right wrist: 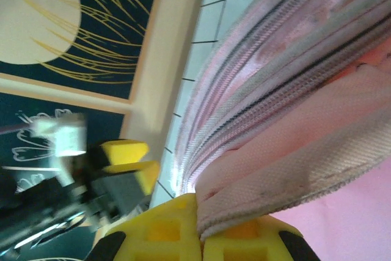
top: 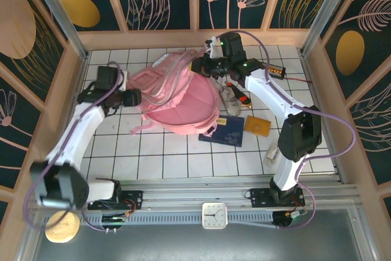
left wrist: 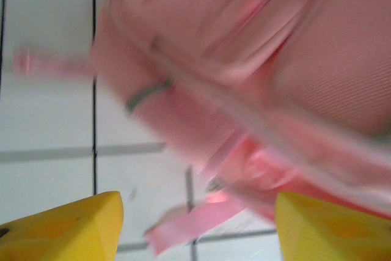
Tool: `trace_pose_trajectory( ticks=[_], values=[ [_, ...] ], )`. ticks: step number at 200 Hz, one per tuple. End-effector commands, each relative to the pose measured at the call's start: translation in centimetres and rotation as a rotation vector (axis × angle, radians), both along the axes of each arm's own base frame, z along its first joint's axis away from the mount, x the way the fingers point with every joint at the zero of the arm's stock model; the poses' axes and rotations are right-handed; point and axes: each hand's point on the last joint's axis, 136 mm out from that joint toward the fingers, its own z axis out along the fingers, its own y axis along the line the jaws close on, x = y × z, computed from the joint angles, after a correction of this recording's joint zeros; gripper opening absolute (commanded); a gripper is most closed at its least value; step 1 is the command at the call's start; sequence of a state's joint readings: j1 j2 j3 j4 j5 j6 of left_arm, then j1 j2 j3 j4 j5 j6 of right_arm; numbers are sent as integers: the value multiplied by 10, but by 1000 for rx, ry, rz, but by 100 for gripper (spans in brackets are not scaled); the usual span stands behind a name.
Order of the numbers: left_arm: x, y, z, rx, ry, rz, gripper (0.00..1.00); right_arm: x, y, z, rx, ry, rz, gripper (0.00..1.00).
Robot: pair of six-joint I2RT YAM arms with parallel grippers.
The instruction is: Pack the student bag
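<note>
The student bag [top: 183, 105] lies slumped on the white tiled table [top: 153, 157], towards the back wall and between the two arms, with its pink straps trailing onto the tiles at its near side. The right gripper [right wrist: 198, 230] is clenched on a woven fabric band at the bag's zippered edge and sits at the bag's far right corner. The left gripper [left wrist: 198, 236] is at the bag's left flank, its yellow fingers [left wrist: 61, 230] spread wide and grasping nothing, with a loose strap end on the tiles between them. Just beside the bag's near right edge lies a blue book [top: 223, 131], with an orange flat piece [top: 257, 126] to its right. Small clutter [top: 235, 95] sits under the right arm, too small to identify. A white clock [top: 214, 215] rests on the front rail.
</note>
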State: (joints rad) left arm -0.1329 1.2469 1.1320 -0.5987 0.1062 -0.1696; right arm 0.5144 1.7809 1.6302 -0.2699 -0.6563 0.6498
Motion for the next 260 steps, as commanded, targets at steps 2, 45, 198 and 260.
trace_pose_trajectory(
  ticks=[2,45,198,260],
  values=[
    [0,-52,62,-175,-258,-210,66,0,21,72,188,-119,21,0],
    [-18,-107,49,-122,-260,-365,72,-8,61,81,220,-115,72,0],
    [-3,-187,49,-369,-93,-490,64,-111,-179,-90,-374,223,-314,99],
    [-37,-267,-60,-497,306,-586,52,-154,-201,-174,-335,342,-284,98]
  ],
)
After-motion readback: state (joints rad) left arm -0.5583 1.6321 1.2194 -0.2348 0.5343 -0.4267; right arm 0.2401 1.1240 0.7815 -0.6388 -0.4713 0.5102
